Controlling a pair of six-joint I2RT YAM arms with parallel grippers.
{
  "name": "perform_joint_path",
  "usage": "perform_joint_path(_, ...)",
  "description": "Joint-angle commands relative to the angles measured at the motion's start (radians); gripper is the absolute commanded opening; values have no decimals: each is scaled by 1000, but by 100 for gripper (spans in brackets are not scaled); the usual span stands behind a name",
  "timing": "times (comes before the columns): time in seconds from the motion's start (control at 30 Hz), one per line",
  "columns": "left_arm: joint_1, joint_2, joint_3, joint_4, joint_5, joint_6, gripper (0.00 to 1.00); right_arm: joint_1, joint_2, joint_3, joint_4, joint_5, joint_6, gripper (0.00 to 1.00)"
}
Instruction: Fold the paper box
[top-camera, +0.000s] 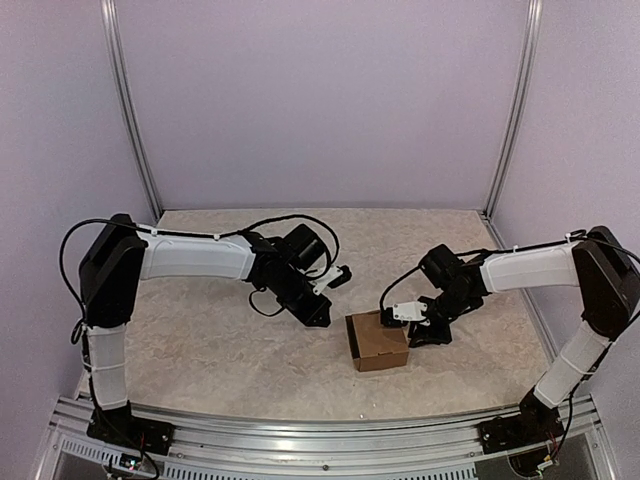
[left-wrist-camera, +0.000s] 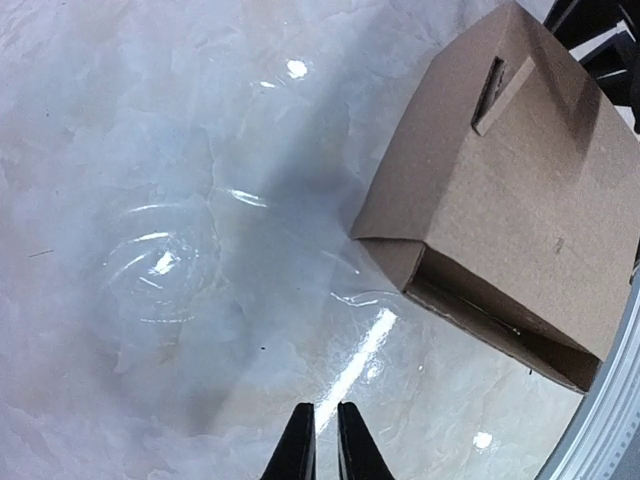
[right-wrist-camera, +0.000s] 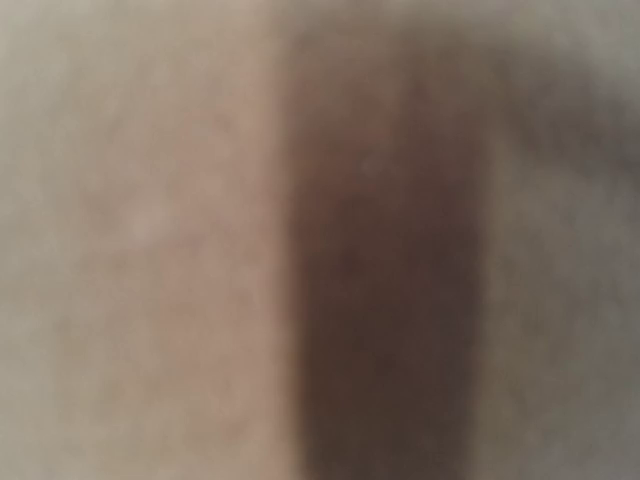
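The paper box (top-camera: 379, 343) is a small brown cardboard box standing on the table between the two arms. In the left wrist view the paper box (left-wrist-camera: 510, 200) fills the upper right, with a tab in a slot on top and one end gaping open toward my left gripper. My left gripper (top-camera: 321, 317) hovers just left of it and apart from it; its fingertips (left-wrist-camera: 326, 408) are almost together with nothing between them. My right gripper (top-camera: 419, 334) is pressed up against the box's right side. The right wrist view shows only a brown blur, with no fingers to make out.
The box rests on a marbled beige tabletop (top-camera: 220, 350). An aluminium rail (top-camera: 300, 425) runs along the near edge. Pale walls with metal posts (top-camera: 130, 110) close in the back and sides.
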Motion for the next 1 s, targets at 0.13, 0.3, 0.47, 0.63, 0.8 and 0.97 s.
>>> perform_joint_path(0.13, -75, 116, 130, 8, 110, 26, 7, 52, -8, 0, -4, -29, 9, 24)
perform_joint_path(0.3, -94, 212, 270, 21, 157, 8, 7, 125, -4, 7, 9, -37, 3, 24)
perform_joint_path(0.47, -109, 253, 325, 23, 169, 4, 7, 142, 25, 29, 19, -14, 9, 23)
perform_joint_path(0.63, -87, 265, 322, -32, 135, -16, 7, 141, 19, 27, 23, 15, 19, 24)
perform_joint_path(0.8, -23, 193, 226, -61, 72, -21, 7, 142, -6, 1, 24, 43, 18, 24)
perform_joint_path(0.97, 19, 193, 270, -101, 55, 19, 7, 140, 5, 15, 24, 47, 24, 24)
